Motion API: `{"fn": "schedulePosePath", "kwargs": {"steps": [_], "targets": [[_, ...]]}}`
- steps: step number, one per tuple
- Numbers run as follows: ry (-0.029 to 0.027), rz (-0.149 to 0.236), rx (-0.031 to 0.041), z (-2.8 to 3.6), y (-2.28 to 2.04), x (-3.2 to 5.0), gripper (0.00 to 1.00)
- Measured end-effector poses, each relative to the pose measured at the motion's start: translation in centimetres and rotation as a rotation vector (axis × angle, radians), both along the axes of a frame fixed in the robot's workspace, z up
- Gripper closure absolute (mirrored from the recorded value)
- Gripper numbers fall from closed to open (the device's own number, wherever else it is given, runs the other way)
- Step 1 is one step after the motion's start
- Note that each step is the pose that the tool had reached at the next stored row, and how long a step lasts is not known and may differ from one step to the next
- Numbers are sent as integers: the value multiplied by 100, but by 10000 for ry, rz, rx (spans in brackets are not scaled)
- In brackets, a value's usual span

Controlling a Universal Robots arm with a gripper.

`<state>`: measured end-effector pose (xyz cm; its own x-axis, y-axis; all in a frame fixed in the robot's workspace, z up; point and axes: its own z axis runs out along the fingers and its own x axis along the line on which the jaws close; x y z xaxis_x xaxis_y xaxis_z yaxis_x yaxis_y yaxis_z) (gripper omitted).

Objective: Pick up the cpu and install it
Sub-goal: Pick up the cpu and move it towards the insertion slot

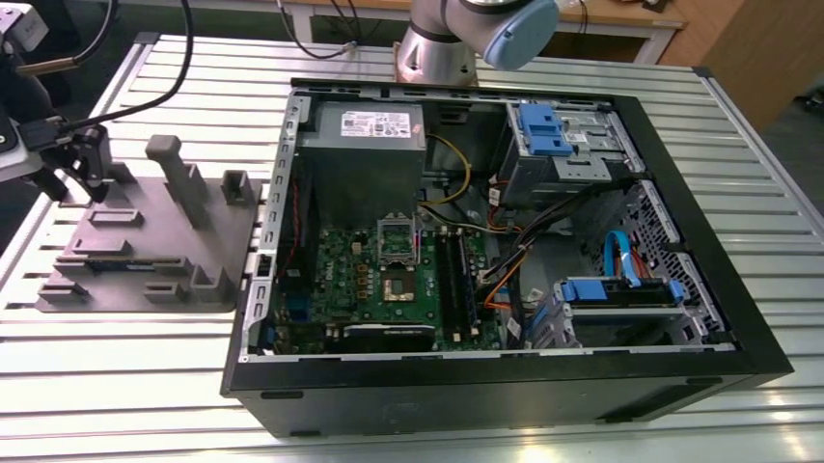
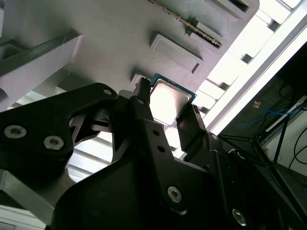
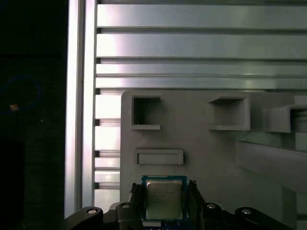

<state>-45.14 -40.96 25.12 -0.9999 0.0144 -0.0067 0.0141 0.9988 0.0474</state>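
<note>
Exterior view: a slatted aluminium bench (image 1: 154, 386) carries everything. The biggest thing on it is an open black computer case (image 1: 515, 395), lying on its side toward the exterior view's right. Inside the case sit a grey power supply box (image 1: 367, 130), a green motherboard (image 1: 373, 289) and, on that board, the dark square socket (image 1: 397, 280) with its metal frame. Just beside the case, on the exterior view's left, lies a grey moulded fixture (image 1: 142, 227) with raised posts and shallow pockets. The base of the robot arm (image 1: 451, 39) stands on the bench behind the case. The gripper (image 1: 71, 178) hangs over the far corner of the fixture, well apart from the socket.

In the second wrist view the black fingers (image 2: 144, 103) are clamped on the cpu (image 2: 169, 98), one finger against each of two opposite edges. Its silvery top faces the camera and its blue-green rim shows. In the first wrist view the cpu sits level between the fingers, over the fixture's grey surface, near a shallow rectangular pocket (image 3: 159, 156). Whether it touches the fixture or is raised off it I cannot tell.
</note>
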Motion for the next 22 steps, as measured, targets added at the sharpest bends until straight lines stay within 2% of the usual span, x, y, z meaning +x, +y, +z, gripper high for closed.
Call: {"fn": "schedulePosePath", "kwargs": {"steps": [10, 12, 22], "targets": [[0, 0, 0, 21, 0, 0, 53], [1, 0, 0, 74, 0, 0, 53], [3, 0, -2, 95, 0, 0, 53]]}}
